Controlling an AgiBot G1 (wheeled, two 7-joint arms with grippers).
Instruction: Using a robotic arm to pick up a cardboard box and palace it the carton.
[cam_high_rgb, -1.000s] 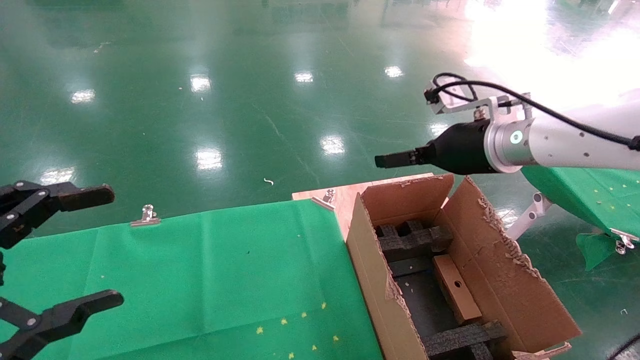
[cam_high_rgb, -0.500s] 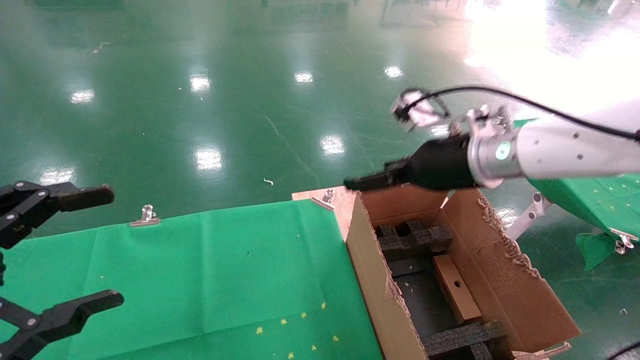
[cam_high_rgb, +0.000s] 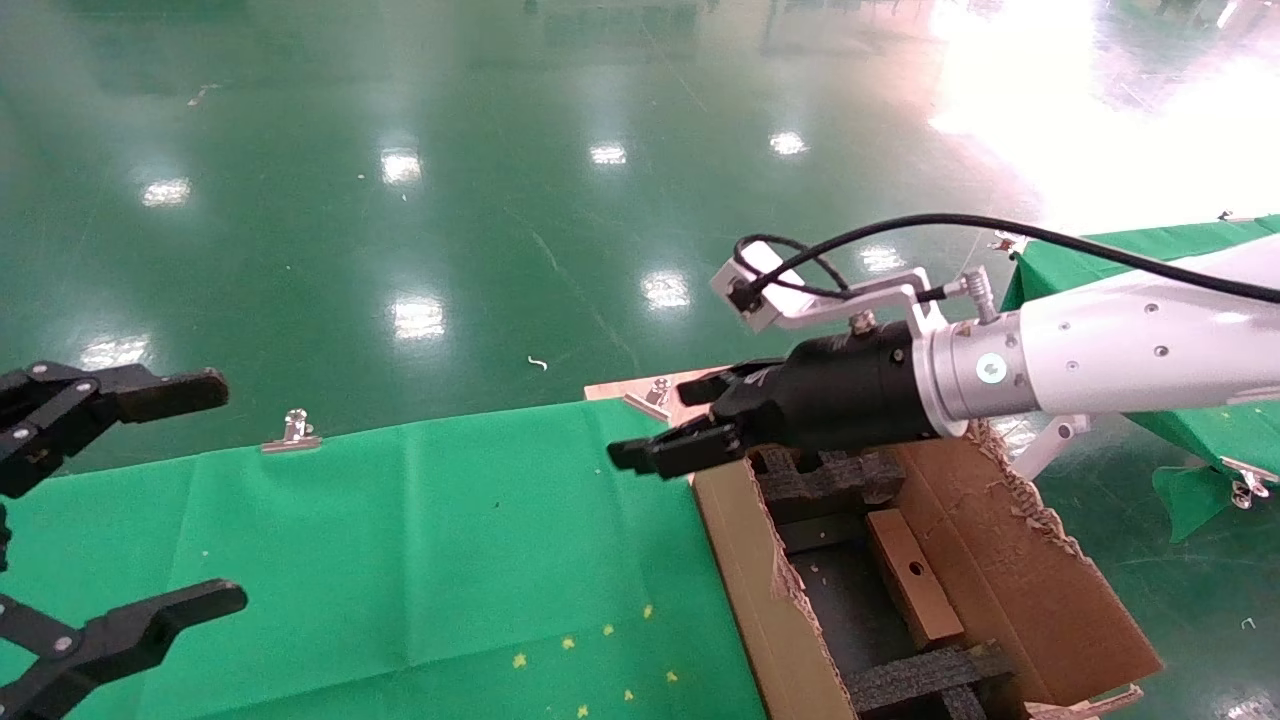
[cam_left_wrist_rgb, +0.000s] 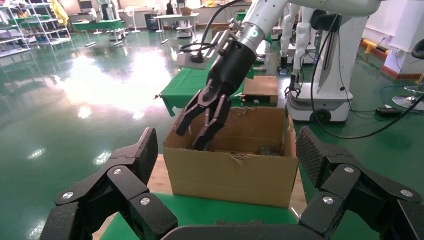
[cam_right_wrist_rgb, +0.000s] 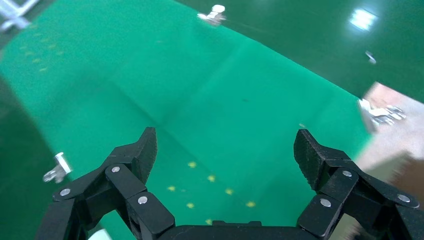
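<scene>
Right gripper (cam_high_rgb: 668, 422) on the white glossy robotic arm (cam_high_rgb: 1120, 355) hangs spread wide and empty over the near-left wall of the large brown corrugated carton (cam_high_rgb: 745, 560) w/ ragged flaps. Small flat brown cardboard box (cam_high_rgb: 912, 577) w/ a punched hole already lies inside, leaning on the right wall between the black foam inserts (cam_high_rgb: 820, 478). I judge placing done, so main risk is the arm's underside clipping the carton wall or torn flaps on the way out and dragging the whole carton across the green cloth table (cam_high_rgb: 400, 560). Left gripper (cam_high_rgb: 110, 500) sits parked, fingers apart, at the table's left edge, well away.
</scene>
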